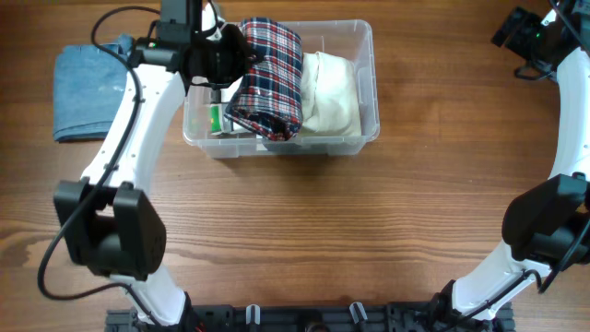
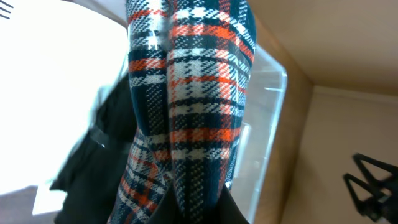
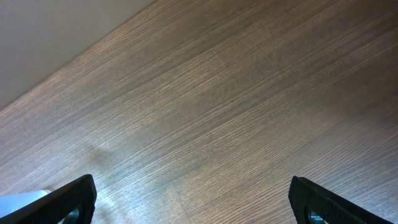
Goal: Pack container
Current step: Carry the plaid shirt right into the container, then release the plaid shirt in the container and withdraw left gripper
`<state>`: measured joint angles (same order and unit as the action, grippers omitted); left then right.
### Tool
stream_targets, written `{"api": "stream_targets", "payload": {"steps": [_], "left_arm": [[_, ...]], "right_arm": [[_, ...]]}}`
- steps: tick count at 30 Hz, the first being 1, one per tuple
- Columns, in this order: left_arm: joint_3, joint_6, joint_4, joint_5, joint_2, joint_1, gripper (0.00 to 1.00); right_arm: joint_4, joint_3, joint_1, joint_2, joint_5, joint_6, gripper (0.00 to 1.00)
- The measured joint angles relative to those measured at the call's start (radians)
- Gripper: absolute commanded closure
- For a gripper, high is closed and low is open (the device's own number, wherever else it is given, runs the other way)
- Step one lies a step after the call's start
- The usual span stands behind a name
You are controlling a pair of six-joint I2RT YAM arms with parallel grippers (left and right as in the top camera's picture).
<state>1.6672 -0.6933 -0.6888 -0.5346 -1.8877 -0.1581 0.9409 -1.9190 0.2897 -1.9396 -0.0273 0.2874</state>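
- Brown worktop (image 1: 323,231), matt, with long streaked wood grain running side to side.
- Past the middle, toward the far edge and left of centre: the container (image 1: 372,92), a clear plastic rectangular bin with rounded corners and a thick rim, long sides parallel to the far edge.
- Inside, at the right end: cream cloth (image 1: 332,92), soft and bulky, folded into a rounded pad.
- Beside it, touching: plaid cloth (image 1: 269,78), woven in navy, red and white checks, rolled into a thick tube that rises over the far rim.
- At the left end of the bin: small green-and-white item (image 1: 216,118), too small to tell.
- Left gripper (image 1: 226,69), black, pressed together on the left side of the plaid cloth (image 2: 193,112), which hangs in two lobes before the clear wall (image 2: 267,124).
- At the far left corner: blue cloth (image 1: 88,92), denim-like, folded flat into a rectangle.
- By the far right corner: right gripper (image 3: 193,208), black fingers spread wide over bare wood, holding nothing.
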Motion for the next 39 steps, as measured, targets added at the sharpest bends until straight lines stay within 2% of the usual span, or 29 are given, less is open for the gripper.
{"api": "stream_targets", "payload": {"steps": [12,14,15,16,18,26,33,39], "left_arm": [[0.000,0.053,0.064,0.003,-0.092,-0.003,0.91],[0.000,0.060,0.062,0.006,-0.093,-0.003,0.86],[0.000,0.063,0.060,0.007,-0.093,-0.003,0.75],[0.000,0.063,0.059,0.007,-0.093,-0.003,0.58],[0.000,0.073,0.051,0.011,-0.094,-0.003,0.50],[0.000,0.071,0.000,0.017,-0.095,-0.003,0.51],[0.000,0.071,-0.016,0.098,-0.095,-0.003,0.51],[0.000,0.078,-0.026,0.161,-0.096,-0.003,0.33]], "right_arm": [[0.000,0.000,0.000,0.000,0.000,0.000,0.00],[0.000,0.000,0.000,0.000,0.000,0.000,0.00],[0.000,0.000,0.000,0.000,0.000,0.000,0.00],[0.000,0.000,0.000,0.000,0.000,0.000,0.00],[0.000,0.000,0.000,0.000,0.000,0.000,0.00],[0.000,0.000,0.000,0.000,0.000,0.000,0.00],[0.000,0.000,0.000,0.000,0.000,0.000,0.00],[0.000,0.000,0.000,0.000,0.000,0.000,0.00]]}}
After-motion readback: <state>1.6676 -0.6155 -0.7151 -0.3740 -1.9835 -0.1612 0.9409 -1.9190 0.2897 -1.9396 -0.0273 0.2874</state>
